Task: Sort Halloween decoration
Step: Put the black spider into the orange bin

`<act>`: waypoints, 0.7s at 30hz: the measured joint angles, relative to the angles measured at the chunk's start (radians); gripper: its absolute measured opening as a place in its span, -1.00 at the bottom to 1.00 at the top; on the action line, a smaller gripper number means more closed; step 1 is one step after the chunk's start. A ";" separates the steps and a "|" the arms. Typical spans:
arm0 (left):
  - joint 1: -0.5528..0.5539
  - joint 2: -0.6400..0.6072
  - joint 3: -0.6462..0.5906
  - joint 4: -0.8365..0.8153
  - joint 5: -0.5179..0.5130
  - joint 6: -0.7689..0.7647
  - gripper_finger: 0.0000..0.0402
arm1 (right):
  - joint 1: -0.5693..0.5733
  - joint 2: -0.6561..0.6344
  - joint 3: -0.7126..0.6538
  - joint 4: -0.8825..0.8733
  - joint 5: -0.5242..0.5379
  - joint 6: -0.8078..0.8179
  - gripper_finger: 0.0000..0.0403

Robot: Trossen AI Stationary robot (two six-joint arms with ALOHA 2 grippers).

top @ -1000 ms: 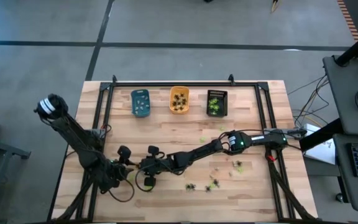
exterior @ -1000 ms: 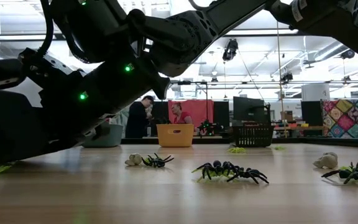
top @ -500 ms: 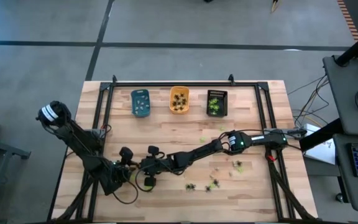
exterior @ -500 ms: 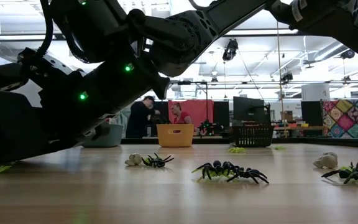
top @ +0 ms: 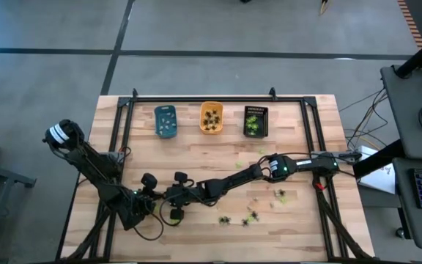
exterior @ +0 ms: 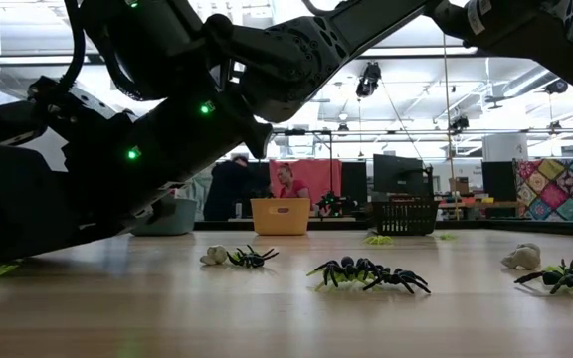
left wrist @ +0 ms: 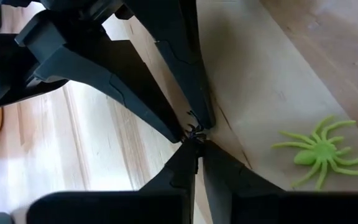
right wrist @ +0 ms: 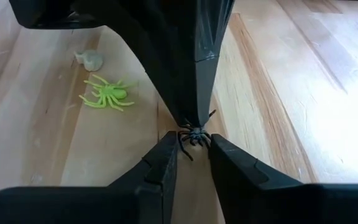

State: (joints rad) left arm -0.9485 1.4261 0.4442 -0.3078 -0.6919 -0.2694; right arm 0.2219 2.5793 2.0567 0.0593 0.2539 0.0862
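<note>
Wooden table [top: 196,158]: both grippers meet at black spider [right wrist: 194,134].

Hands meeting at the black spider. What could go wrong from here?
The left hand is shut on the small black plastic spider only at the tip; it may slip out.
The right hand sits tip to tip with it; pulling apart could drop the spider.
The yellow-green plastic spider lies close by and could be swept.

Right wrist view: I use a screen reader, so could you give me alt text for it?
A small black spider sits pinched between the left gripper tips, which reach in from the far side, and the right gripper fingers. On the wooden table beyond lie a yellow-green spider and a pale whitish figure.
</note>
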 joint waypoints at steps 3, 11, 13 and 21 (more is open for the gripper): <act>0.000 0.000 0.000 0.000 -0.005 -0.001 -0.97 | 0.000 -0.004 0.000 -0.002 0.000 0.030 -0.54; 0.000 -0.024 0.022 -0.040 -0.005 -0.056 -1.00 | 0.000 -0.019 0.035 -0.079 -0.022 0.058 -0.42; 0.000 -0.046 0.026 -0.060 -0.005 -0.088 -1.00 | 0.000 -0.023 0.060 -0.130 -0.027 0.077 -0.38; 0.009 -0.195 0.029 -0.097 -0.005 -0.153 -1.00 | 0.008 -0.051 0.160 -0.401 -0.028 0.077 -0.22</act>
State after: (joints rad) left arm -0.9396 1.2311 0.4729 -0.4046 -0.6964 -0.4224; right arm 0.2295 2.5281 2.2172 -0.3412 0.2256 0.1631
